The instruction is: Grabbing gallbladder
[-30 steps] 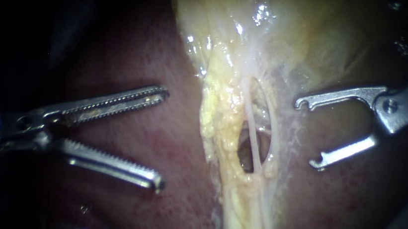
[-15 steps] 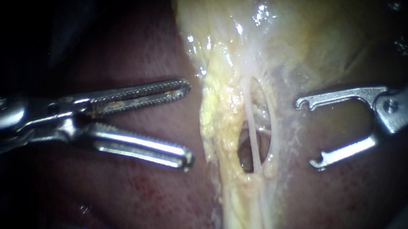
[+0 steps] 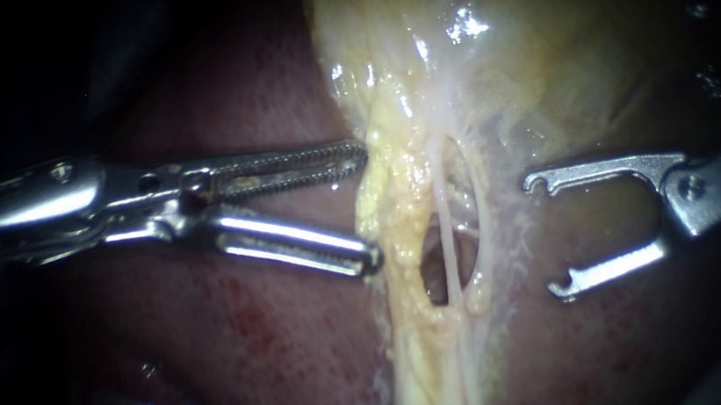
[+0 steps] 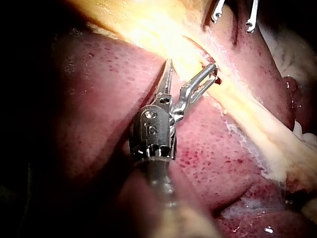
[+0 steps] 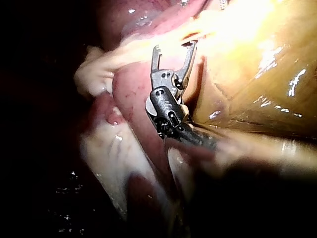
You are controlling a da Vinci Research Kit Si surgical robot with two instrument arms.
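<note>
Serrated steel left instrument [image 3: 368, 206] pincer released, tips touching lumpy yellow tissue [image 3: 394, 182]; hooked right instrument [image 3: 540, 236] pincer released beside thin pale tubes [image 3: 446, 221].

Setting: surgical bench, viewed at close range. Indicators: dark red, speckled liver [image 3: 259, 345] fills the field, with pale yellow gallbladder [image 3: 556, 34] tissue lying across it at the far side. Lighting is a narrow pool; the edges fall dark. The left instrument [image 3: 368, 207] and the right instrument [image 3: 542, 236], slender and metal, enter from opposite sides.
</note>
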